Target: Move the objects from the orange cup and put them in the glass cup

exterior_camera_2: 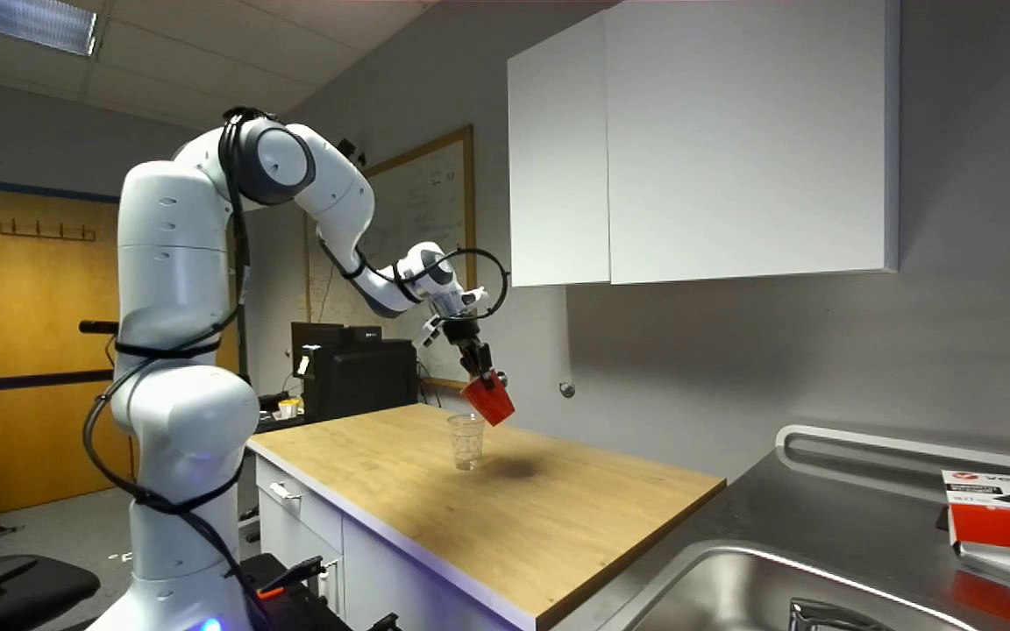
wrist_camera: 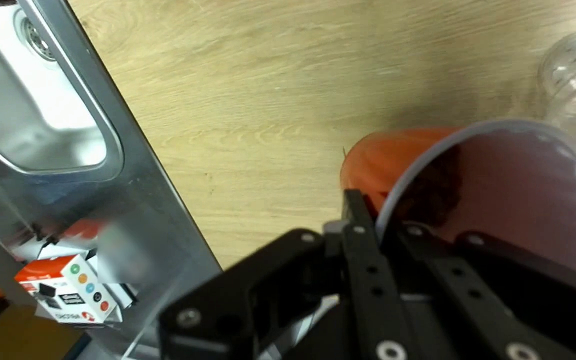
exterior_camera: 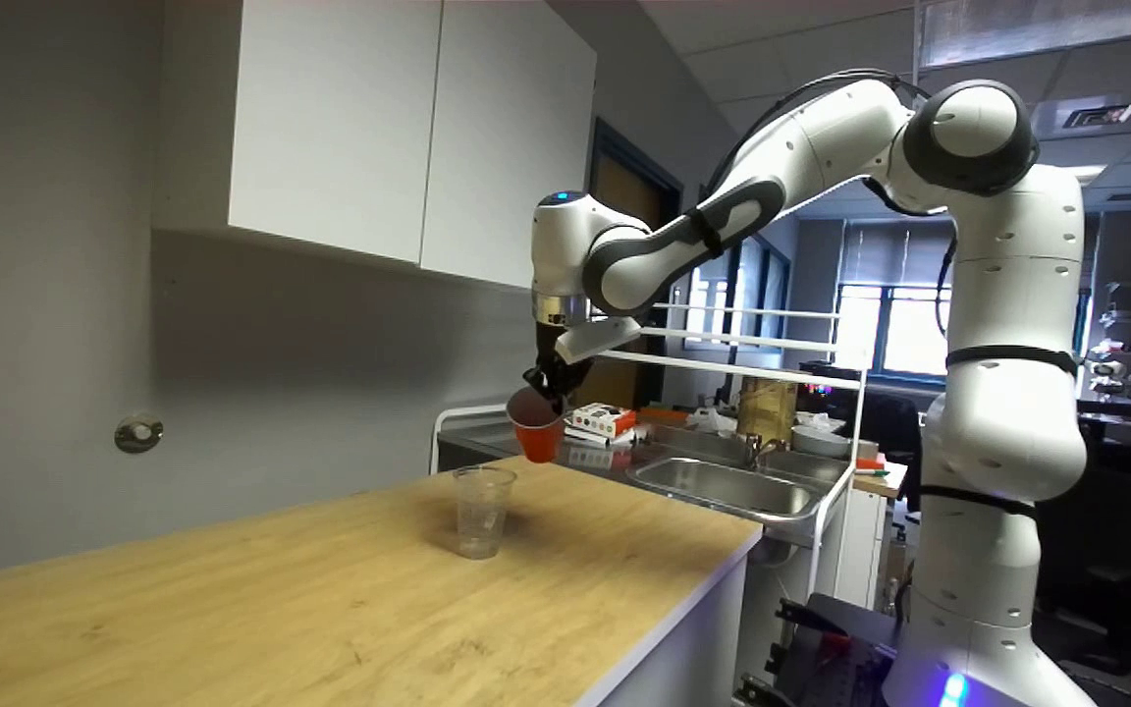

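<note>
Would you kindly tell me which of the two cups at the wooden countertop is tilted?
The orange cup: it is held aslant in the jaws, above the wooden countertop, whereas the clear glass cup stands upright on that surface.

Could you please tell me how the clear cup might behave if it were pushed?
The clear cup would probably tip if pushed near its rim, since it stands taller than wide on a narrower base. Pushed low, it may slide, as the wood-grain counter looks smooth. Its thin-looking, see-through wall suggests little weight.
</note>
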`<action>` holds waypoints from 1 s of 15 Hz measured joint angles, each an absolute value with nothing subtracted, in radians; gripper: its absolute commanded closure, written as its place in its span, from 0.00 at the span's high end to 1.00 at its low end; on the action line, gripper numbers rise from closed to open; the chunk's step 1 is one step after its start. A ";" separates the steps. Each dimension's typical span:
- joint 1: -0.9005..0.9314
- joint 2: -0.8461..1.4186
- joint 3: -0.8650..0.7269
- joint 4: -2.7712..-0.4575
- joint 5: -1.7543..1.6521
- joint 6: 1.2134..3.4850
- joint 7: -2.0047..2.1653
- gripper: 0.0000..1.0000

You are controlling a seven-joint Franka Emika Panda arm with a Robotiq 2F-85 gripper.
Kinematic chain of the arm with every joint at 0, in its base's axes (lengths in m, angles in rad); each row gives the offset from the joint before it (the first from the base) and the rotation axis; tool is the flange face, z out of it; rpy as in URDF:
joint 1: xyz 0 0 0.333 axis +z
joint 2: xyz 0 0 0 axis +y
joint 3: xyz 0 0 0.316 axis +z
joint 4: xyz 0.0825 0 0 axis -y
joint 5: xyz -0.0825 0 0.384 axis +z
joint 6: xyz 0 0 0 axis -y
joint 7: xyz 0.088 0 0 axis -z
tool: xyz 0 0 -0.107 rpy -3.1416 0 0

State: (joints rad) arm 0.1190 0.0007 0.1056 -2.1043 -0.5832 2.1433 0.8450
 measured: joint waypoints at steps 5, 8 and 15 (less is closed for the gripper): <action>0.154 0.057 0.126 -2.075 -0.792 2.122 1.080 0.05; 0.183 0.095 0.130 -2.059 -0.919 2.089 1.215 0.05; 0.248 0.171 0.152 -2.021 -1.141 1.951 1.444 0.05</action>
State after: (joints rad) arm 0.2483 0.1712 0.1516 -2.0210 -1.1406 1.9512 1.4444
